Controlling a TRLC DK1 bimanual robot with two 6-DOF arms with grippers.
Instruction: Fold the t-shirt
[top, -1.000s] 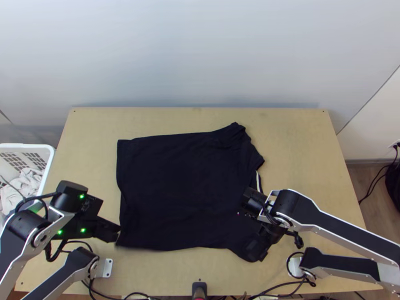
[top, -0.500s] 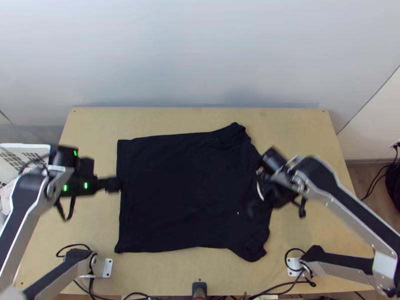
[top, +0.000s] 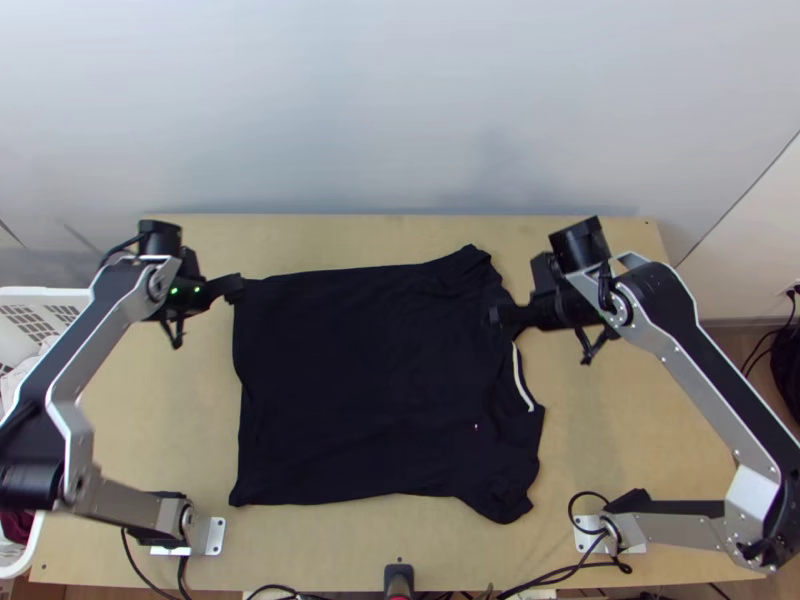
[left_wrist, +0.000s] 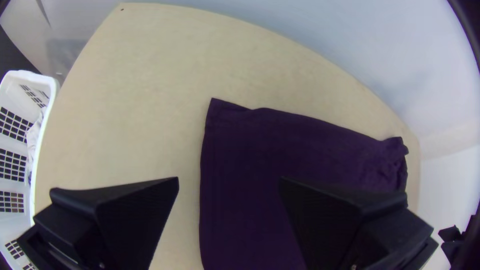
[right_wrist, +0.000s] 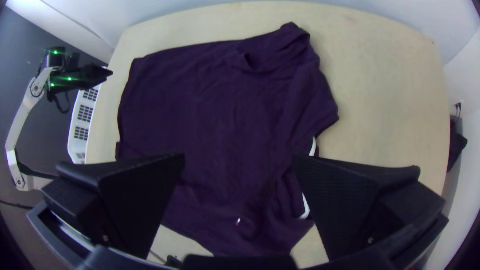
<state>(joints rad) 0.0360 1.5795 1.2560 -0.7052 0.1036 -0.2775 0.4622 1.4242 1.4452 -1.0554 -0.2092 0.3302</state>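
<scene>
Plain dark cloth t-shirt on a light tan rectangular wooden surface
Curved white neckline strip, right of centre; white plastic basket with grid-patterned sides, left edge of frame.

wall: pale | table: light wood | floor: brown, right side

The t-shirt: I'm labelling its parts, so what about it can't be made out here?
Underside of the t-shirt, top view: hidden by the cloth above.
Cloth beneath the right hand, top view: covered by that hand.
Remaining cloth, left wrist view: cut off by the bottom edge, partly behind the left hand.
Small mark, right wrist view: too tiny to identify.
</scene>
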